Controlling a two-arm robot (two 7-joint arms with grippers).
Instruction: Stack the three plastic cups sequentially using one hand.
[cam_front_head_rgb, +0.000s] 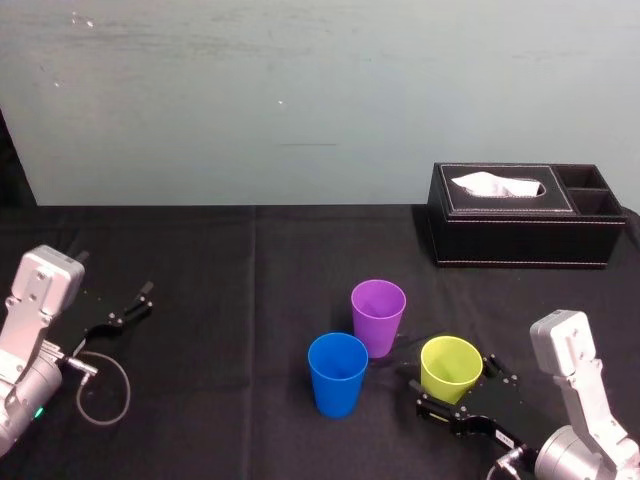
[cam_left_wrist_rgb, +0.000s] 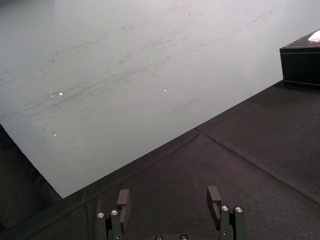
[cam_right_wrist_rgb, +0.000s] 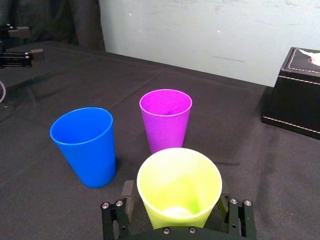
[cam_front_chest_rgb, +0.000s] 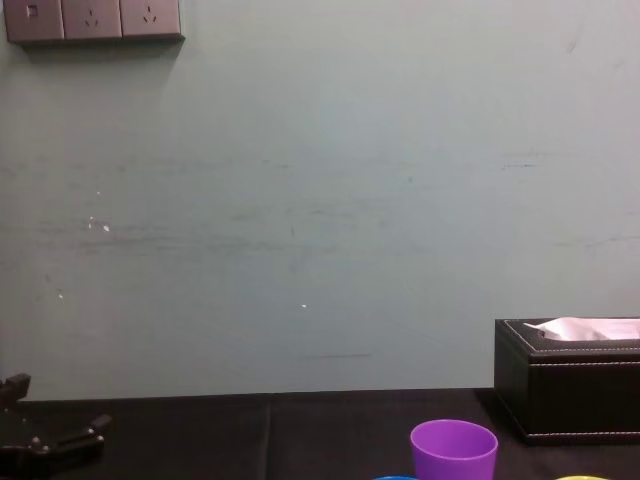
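Right tool (cam_right_wrist_rgb: 175, 196): open, astride upright green cup (cam_front_head_rgb: 450, 368)
Purple cup (cam_front_head_rgb: 378, 315): just beyond, toward far edge
Left tool (cam_left_wrist_rgb: 169, 194): open, parked left

A black tissue box (cam_front_head_rgb: 525, 228) with white stitching sits at the far right of the black tablecloth (cam_front_head_rgb: 200, 270), a white tissue (cam_front_head_rgb: 497, 185) poking from its top slot beside two open compartments (cam_front_head_rgb: 592, 190), before a pale wall (cam_front_head_rgb: 300, 90) bearing grey sockets (cam_front_chest_rgb: 92, 20) high at the left.
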